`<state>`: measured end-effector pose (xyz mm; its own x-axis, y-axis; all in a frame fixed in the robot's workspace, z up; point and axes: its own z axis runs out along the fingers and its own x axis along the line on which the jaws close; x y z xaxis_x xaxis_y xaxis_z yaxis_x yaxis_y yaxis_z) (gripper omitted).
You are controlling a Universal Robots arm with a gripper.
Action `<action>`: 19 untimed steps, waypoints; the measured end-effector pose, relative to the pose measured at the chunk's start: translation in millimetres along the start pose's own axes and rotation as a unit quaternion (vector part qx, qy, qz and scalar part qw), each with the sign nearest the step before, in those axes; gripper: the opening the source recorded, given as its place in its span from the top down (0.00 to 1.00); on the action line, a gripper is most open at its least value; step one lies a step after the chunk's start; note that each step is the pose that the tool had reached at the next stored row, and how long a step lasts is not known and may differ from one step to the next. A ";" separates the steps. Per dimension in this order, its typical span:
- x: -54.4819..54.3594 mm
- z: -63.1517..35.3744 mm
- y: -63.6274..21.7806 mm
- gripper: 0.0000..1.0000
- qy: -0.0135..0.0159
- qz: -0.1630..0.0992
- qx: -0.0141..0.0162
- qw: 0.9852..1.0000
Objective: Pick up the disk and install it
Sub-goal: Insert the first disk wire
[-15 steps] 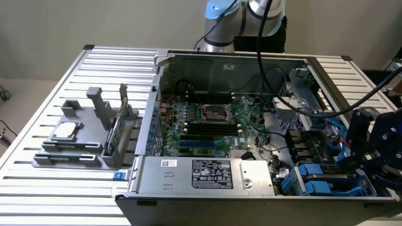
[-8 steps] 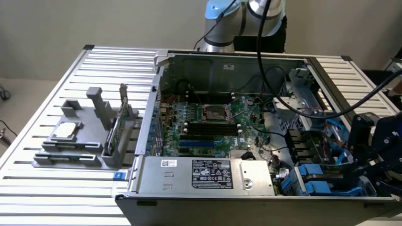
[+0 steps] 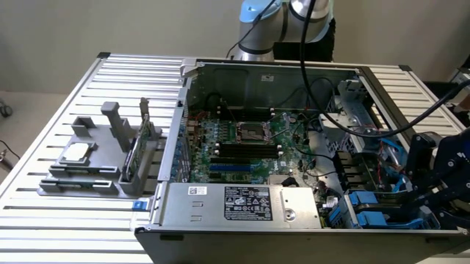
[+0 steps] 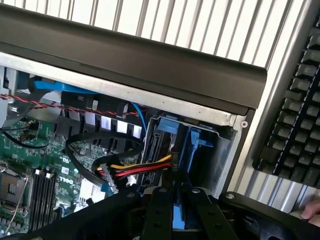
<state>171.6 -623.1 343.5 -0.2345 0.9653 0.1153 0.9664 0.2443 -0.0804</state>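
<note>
The disk point(image 4: 181, 220), judged by its blue plastic carrier, sits in the drive cage, by the nearly closed fingers of the gripper point(image 4: 181, 217); its metal face is hidden. So the disk looks to be in its bay already.

In the exterior view, left to right: a ribbed aluminium table point(image 3: 44, 137) bears a grey plastic fixture point(image 3: 88, 170) holding a square silver chip point(image 3: 78, 152) and an upright green circuit card point(image 3: 136, 148). Next comes the open steel computer case point(image 3: 250, 165), with its green motherboard point(image 3: 242, 137), a boxy labelled power supply point(image 3: 242, 204) and looping black cables point(image 3: 345, 126). Blue carriers point(image 3: 367, 206) fill the bays on that view's right, beside the black gripper.
</note>
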 end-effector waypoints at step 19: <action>21.7 -0.5 4.0 0.84 0.000 0.084 -0.007 0.996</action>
<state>170.4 -601.2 346.2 -0.0701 0.9924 0.1010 0.9933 0.0788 -0.0849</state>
